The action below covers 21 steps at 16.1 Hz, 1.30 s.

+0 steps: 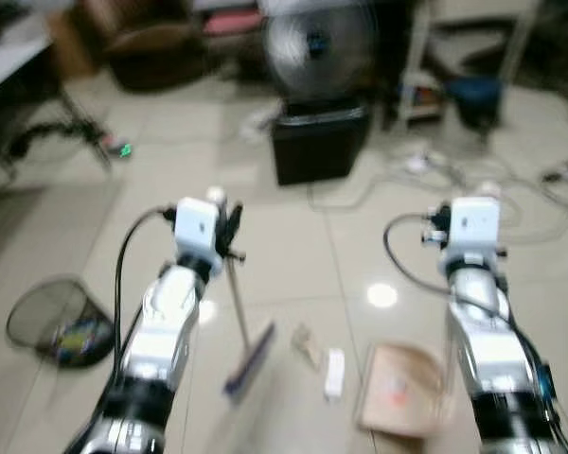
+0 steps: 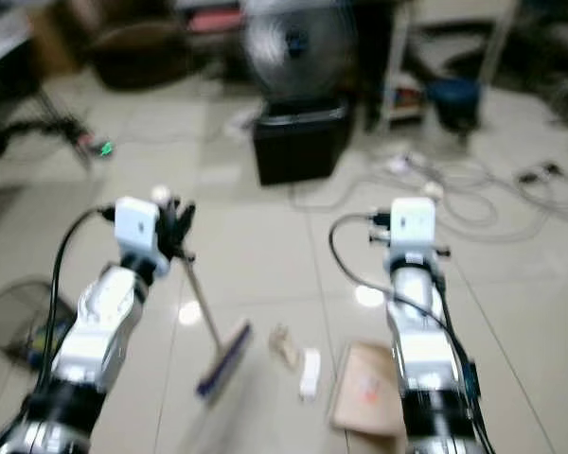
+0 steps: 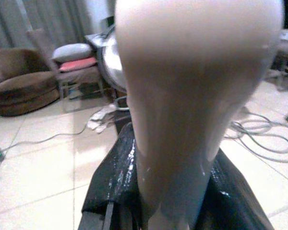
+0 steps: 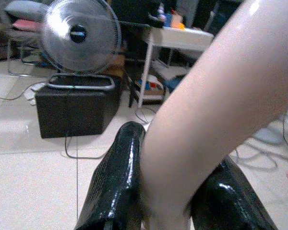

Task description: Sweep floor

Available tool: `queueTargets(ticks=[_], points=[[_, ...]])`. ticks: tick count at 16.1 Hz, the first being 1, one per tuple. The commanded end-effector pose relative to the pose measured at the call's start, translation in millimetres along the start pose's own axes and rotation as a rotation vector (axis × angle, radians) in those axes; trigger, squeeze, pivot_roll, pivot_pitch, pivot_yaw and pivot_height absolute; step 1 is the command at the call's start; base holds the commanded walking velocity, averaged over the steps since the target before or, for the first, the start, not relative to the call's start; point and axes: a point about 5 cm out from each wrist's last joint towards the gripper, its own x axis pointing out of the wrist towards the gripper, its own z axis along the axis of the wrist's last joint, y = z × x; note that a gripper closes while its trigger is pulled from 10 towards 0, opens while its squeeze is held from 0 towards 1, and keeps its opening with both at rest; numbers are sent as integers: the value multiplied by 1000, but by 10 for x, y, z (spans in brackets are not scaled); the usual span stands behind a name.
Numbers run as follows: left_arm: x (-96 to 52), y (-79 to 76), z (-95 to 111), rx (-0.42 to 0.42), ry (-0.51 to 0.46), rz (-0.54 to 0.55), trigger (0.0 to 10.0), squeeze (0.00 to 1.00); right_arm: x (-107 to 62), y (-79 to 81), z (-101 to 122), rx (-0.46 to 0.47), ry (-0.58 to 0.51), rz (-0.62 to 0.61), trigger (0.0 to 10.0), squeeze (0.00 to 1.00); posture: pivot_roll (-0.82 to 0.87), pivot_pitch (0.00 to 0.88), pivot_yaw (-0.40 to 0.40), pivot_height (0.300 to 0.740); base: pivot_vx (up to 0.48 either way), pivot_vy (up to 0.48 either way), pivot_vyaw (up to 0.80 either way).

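Two silver robot arms reach forward over a pale tiled floor (image 1: 293,246); the head views are blurred. The left pincer (image 1: 229,225) is closed around the top of a small broom (image 1: 239,312). The broom's thin handle slants down from the pincer toward the robot and slightly to its right, ending in a dark purple brush head resting on the floor between the arms. In the left wrist view, the black fingers (image 3: 113,177) clamp a pale, rounded handle end.

The right pincer (image 4: 165,191) is closed on a pale handle (image 4: 216,105) that runs up and away between its fingers. A tan dustpan (image 1: 402,388) lies flat on the floor just left of the right arm. A small white scrap (image 1: 334,372) and a beige scrap (image 1: 308,345) lie between brush head and dustpan.

A mesh bin (image 1: 57,322) sits to the left. Ahead stand a fan (image 1: 317,43) on a black box (image 1: 320,142), with cables (image 1: 435,170) nearby.
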Motion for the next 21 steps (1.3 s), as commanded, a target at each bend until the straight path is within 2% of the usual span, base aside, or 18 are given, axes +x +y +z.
queueTargets(ticks=[1,5,7,9,14,15,17,20,21], points=[[5,123,91,41,-32,32,10000,0,9,78,124,67,-44,13,10000,0,-47,18,96,740,401,0,0],[9,91,77,36,-23,19,10000,0,-4,8,70,30,-40,-25,10000,0,-48,29,100,740,395,0,0],[3,92,43,15,-6,22,10000,0,9,-20,79,-41,-72,-41,10000,0,-47,42,103,740,0,0,0],[5,112,11,-10,5,45,10000,0,36,-39,92,-46,-93,-25,10000,0,-46,56,101,740,0,0,0],[-11,129,-71,28,13,110,10000,0,79,-92,-9,-140,-107,5,10000,0,-29,123,110,740,0,0,0],[-21,123,-80,20,0,127,10000,0,94,-91,-71,-179,-114,20,10000,0,-17,152,115,740,0,0,0],[-36,116,-73,2,-31,138,10000,0,99,-102,-103,-196,-126,27,10000,0,-4,183,118,740,0,0,0],[-55,91,-64,-47,-79,159,10000,0,86,-97,-154,-188,-140,40,10000,0,6,227,126,740,0,0,0],[-54,67,-64,-59,-93,160,10000,0,73,-49,-183,-182,-145,54,10000,0,10,237,126,740,0,0,0]])
